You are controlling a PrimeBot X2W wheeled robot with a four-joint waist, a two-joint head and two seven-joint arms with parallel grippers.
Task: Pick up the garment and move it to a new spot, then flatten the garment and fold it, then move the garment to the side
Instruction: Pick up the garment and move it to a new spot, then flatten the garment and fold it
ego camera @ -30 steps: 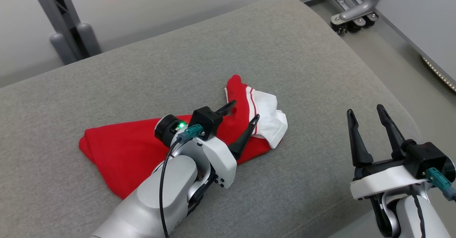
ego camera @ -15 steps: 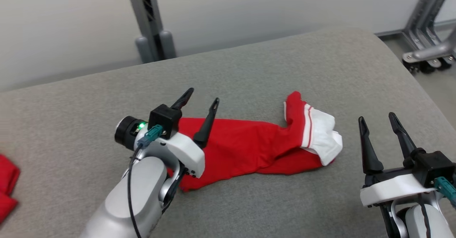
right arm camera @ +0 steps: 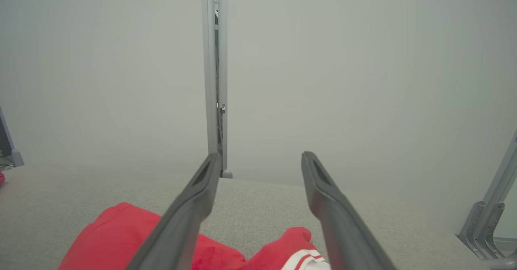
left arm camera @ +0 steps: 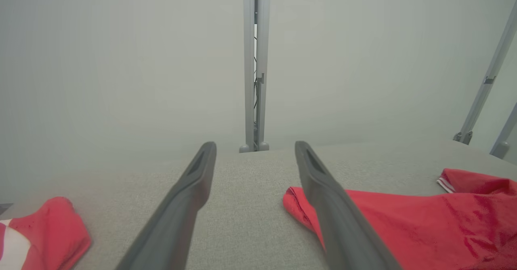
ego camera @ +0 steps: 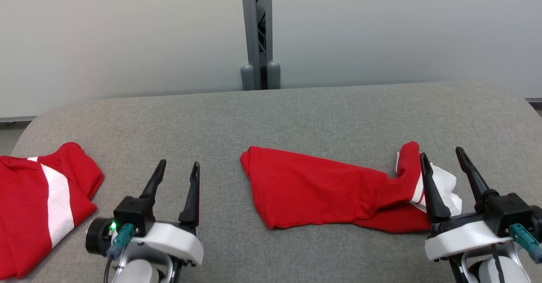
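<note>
When scanning from the left, ignore the second red-and-white garment (ego camera: 25, 215) at the edge. Note left gripper (ego camera: 179, 163) spread wide, empty, over bare upholstery. Find the garment (ego camera: 322, 194) lying on the grey padded surface (ego camera: 296, 113) between both grippers, white-striped end behind the right gripper (ego camera: 441, 152), likewise spread, empty. Treat as light, limp; pinch a corner hem. No legible labels.

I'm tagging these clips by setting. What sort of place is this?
Likely a robotics lab or test room, not a home: a grey padded table, bare pale wall panels joined by a metal post, a red garment and a second red-and-white garment laid out.
</note>
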